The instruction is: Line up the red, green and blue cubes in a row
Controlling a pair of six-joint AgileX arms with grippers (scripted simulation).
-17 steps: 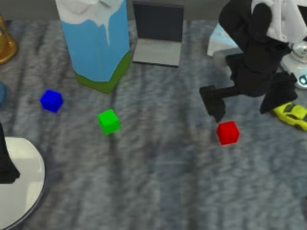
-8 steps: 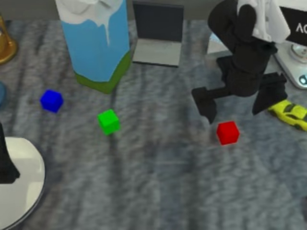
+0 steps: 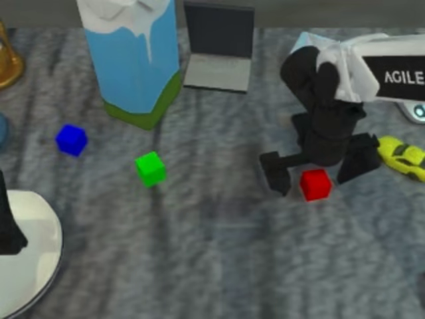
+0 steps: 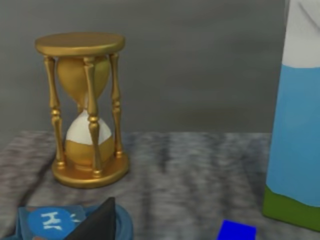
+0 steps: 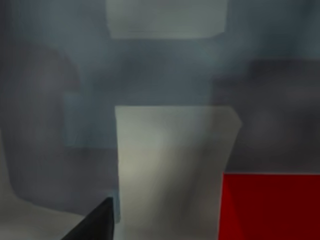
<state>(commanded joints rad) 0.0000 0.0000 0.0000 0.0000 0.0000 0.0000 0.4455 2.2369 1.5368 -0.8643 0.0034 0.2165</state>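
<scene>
The red cube (image 3: pixel 315 185) lies right of the table's middle. My right gripper (image 3: pixel 317 170) is open around it, one finger (image 3: pixel 275 174) to its left and the other (image 3: pixel 358 159) to its right, neither touching it. In the right wrist view the red cube (image 5: pixel 270 207) fills a corner beside one dark fingertip (image 5: pixel 97 222). The green cube (image 3: pixel 151 168) sits left of centre, and the blue cube (image 3: pixel 71 139) farther left. My left arm (image 3: pixel 8 229) is parked at the left edge, with the blue cube (image 4: pixel 237 232) just in its wrist view.
A tall blue-and-white carton (image 3: pixel 136 60) stands at the back left, and a small laptop (image 3: pixel 218 50) beside it. A yellow toy car (image 3: pixel 405 158) lies close to the right gripper. A gold hourglass (image 4: pixel 85 110) stands at the far left, and a white round plate (image 3: pixel 36 256) at the front left.
My right gripper has come down and forward, from behind the red cube to around it. The cubes and the left arm have not moved.
</scene>
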